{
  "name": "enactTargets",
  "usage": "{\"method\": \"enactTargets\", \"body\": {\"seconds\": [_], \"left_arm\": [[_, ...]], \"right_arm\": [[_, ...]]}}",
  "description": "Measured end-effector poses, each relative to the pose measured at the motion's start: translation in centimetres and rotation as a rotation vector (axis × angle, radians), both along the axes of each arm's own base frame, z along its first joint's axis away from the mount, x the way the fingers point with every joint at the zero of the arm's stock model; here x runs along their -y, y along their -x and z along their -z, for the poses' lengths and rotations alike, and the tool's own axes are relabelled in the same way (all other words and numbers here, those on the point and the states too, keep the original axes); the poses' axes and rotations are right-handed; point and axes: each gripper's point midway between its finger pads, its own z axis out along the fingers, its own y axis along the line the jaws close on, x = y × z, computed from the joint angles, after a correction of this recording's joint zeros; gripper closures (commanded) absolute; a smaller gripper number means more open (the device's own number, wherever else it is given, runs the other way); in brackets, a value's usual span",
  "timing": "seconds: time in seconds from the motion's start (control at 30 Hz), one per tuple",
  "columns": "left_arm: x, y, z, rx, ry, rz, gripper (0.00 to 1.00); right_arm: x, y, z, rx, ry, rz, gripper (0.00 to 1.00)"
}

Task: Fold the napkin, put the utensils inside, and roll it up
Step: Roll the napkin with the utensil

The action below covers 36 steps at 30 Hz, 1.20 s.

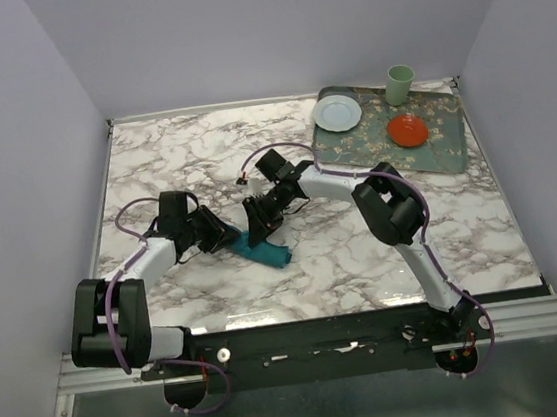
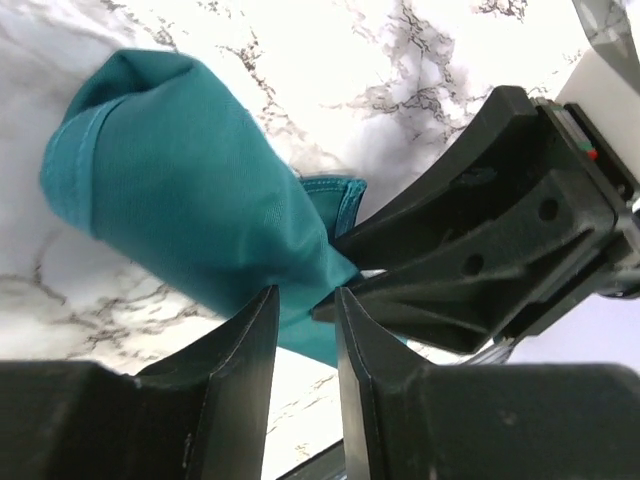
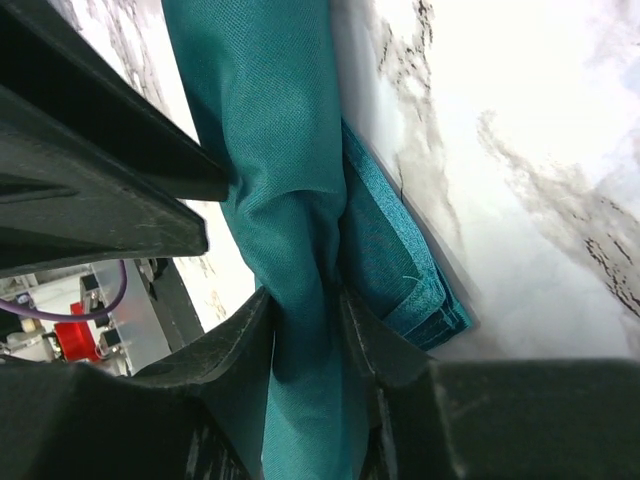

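The teal napkin (image 1: 276, 253) lies rolled into a short bundle on the marble table, near the middle front. My right gripper (image 1: 258, 235) comes down on its middle. In the right wrist view its jaws pinch a fold of the napkin (image 3: 280, 150) at the right gripper (image 3: 305, 295). My left gripper (image 1: 229, 236) sits at the bundle's left end. In the left wrist view the left gripper (image 2: 305, 292) stands narrowly open, its tips at the edge of the napkin (image 2: 190, 200), with bare table showing in the gap. The utensils are hidden.
A patterned grey-green tray (image 1: 442, 144) sits at the back right, carrying a white plate (image 1: 336, 113), a red plate (image 1: 408, 130) and a green cup (image 1: 400, 84). White walls enclose the table on three sides.
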Motion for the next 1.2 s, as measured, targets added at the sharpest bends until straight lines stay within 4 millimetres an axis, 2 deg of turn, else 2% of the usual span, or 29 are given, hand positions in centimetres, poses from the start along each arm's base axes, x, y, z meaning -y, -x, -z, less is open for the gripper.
{"method": "enactTargets", "body": {"seconds": [0.33,0.4,0.57,0.7,1.0,1.13,1.2], "left_arm": [[1.2,-1.5,0.0,-0.001,0.055,0.009,0.67],[1.3,-1.6,0.1,-0.001,0.059,0.007,0.68],[1.4,-1.9,1.1,-0.025,0.067,-0.005,0.68],[1.4,-2.0,1.8,-0.037,0.066,-0.005,0.69],[1.7,-2.6,1.9,-0.018,0.078,0.001,0.69],[1.8,-3.0,2.1,-0.018,0.084,0.003,0.7],[1.9,-3.2,2.2,-0.021,0.087,0.002,0.71]], "right_arm": [[0.0,0.1,0.0,-0.011,-0.008,-0.005,0.51],[0.0,0.1,-0.1,-0.013,-0.009,-0.005,0.46],[0.0,0.0,-0.4,-0.005,-0.011,-0.003,0.37],[0.6,-0.5,-0.7,0.04,0.026,0.008,0.36],[3.4,-3.5,-1.1,0.246,0.238,0.047,0.35],[4.8,-4.1,-2.6,0.383,0.311,0.079,0.34],[5.3,-2.9,-4.1,0.469,0.336,0.082,0.34]]}}
